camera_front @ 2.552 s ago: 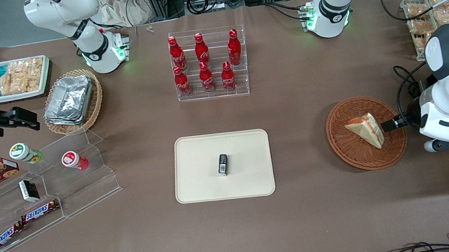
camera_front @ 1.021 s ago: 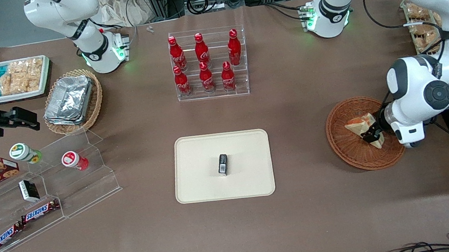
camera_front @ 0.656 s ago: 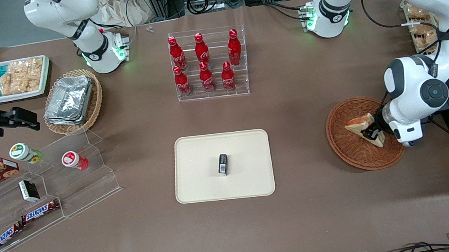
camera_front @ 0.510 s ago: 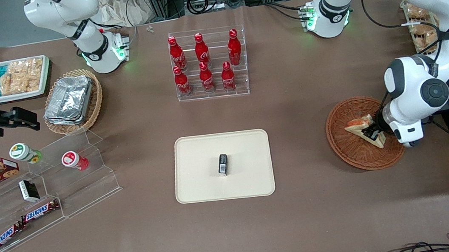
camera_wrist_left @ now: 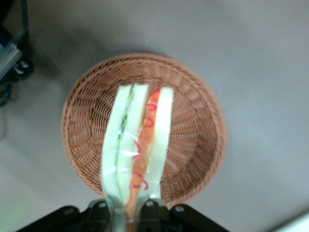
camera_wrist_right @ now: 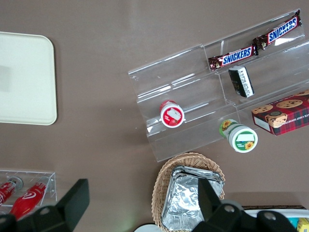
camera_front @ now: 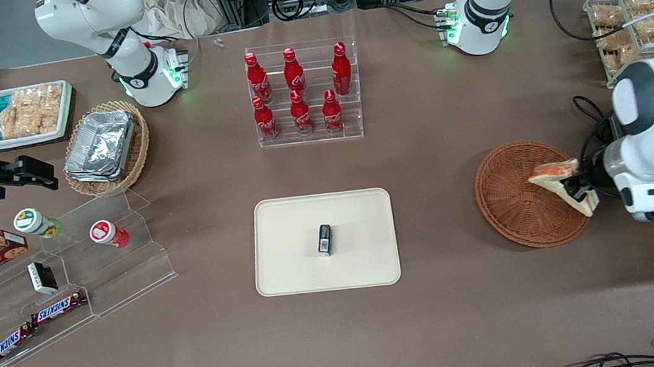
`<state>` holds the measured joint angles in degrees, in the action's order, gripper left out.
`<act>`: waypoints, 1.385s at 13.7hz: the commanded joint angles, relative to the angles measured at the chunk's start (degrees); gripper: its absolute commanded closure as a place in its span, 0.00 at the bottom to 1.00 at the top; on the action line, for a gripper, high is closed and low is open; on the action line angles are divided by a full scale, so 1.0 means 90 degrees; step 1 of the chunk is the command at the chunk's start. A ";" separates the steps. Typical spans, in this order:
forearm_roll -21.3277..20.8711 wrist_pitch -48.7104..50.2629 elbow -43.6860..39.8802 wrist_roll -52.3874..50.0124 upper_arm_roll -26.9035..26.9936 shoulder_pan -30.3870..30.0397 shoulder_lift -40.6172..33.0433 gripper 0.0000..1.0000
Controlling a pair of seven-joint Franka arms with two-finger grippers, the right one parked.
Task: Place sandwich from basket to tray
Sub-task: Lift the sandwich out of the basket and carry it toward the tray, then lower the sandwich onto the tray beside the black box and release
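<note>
The sandwich [camera_front: 558, 179], a clear-wrapped wedge of white bread with orange and green filling, hangs lifted above the working-arm side of the reddish-brown wicker basket [camera_front: 516, 201]. My gripper [camera_front: 578, 193] is shut on it at its wide end. In the left wrist view the sandwich [camera_wrist_left: 137, 150] stands edge-on between the fingers above the empty basket [camera_wrist_left: 193, 130]. The cream tray [camera_front: 292, 256] lies in the middle of the table, toward the parked arm from the basket; a small black box [camera_front: 324, 238] sits on it.
A clear rack of red bottles [camera_front: 303, 93] stands farther from the camera than the tray. A wire rack of snack bags [camera_front: 633, 9] is near the working arm. Stepped clear shelves [camera_front: 93, 262], a foil-container basket [camera_front: 105, 145] and a snack tray [camera_front: 25, 114] lie toward the parked arm's end.
My gripper closed on the sandwich in the basket and lifted it up and toward the working arm's end; the arm swung outward. The basket now holds nothing.
</note>
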<state>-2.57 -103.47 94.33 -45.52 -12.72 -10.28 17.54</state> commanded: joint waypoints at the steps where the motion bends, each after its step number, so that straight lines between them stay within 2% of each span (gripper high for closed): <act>1: 0.0041 0.0880 -0.1327 0.0407 -0.0421 0.0233 0.0258 1.00; 5: 0.0002 0.0911 -0.1837 0.1111 -0.0852 0.0993 0.0471 1.00; 8: 0.0022 0.0911 -0.2628 0.0966 -0.0853 0.1969 0.1310 1.00; 11: -0.0056 0.0580 -0.2873 0.0605 -0.0814 0.2907 0.2101 1.00; 17: -0.0192 -0.0523 -0.2884 0.0565 -0.0785 0.3534 0.3069 1.00; 19: -0.0621 -0.0865 -0.2893 0.0575 -0.0784 0.3564 0.3400 1.00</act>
<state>-5.55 -109.86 71.43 -40.21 -20.50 20.49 44.59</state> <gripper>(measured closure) 0.811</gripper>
